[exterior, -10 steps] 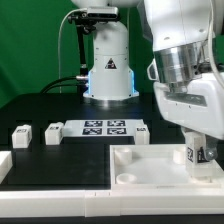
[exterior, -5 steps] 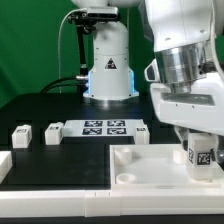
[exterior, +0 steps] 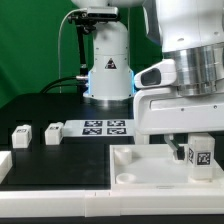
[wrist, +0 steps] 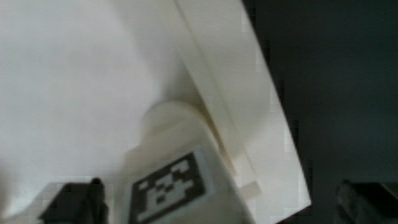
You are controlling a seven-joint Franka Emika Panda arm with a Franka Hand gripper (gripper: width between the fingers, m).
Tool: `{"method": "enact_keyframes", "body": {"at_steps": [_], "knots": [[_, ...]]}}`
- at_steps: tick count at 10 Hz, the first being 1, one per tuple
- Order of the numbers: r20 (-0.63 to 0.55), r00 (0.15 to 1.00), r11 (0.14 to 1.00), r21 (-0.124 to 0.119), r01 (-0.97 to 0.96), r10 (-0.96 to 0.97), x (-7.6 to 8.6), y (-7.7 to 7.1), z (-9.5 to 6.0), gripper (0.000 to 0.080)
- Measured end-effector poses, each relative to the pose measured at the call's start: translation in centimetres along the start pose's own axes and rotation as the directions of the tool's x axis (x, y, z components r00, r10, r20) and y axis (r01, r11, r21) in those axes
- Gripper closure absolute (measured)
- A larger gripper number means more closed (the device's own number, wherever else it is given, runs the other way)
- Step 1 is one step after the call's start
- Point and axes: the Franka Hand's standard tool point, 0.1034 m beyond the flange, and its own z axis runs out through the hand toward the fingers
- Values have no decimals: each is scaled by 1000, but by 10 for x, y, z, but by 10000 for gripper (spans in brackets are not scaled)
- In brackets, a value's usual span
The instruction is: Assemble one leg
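Leg [exterior: 201,156]: upright, long axis vertical, tag face toward the exterior camera. Short, chunky, white, black-and-white square tag on the side. Planted on the big white panel [exterior: 150,166], over at the exterior view's right. Right over it, end effector [wrist: 217,203] with fingers spread wide either side, gripping nothing.

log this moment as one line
step: assemble one leg | leg: upright on panel corner | jaws: open, either side of leg | spare legs: three on table
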Motion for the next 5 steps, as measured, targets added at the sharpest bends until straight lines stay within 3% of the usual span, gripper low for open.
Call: {"method": "enact_keyframes", "body": {"at_steps": [3,5], "knots": [[-17,941,941,-9,338,-339,8,7,-3,151],[-16,941,941,-9,339,-339,7,7,-2,151]]}}
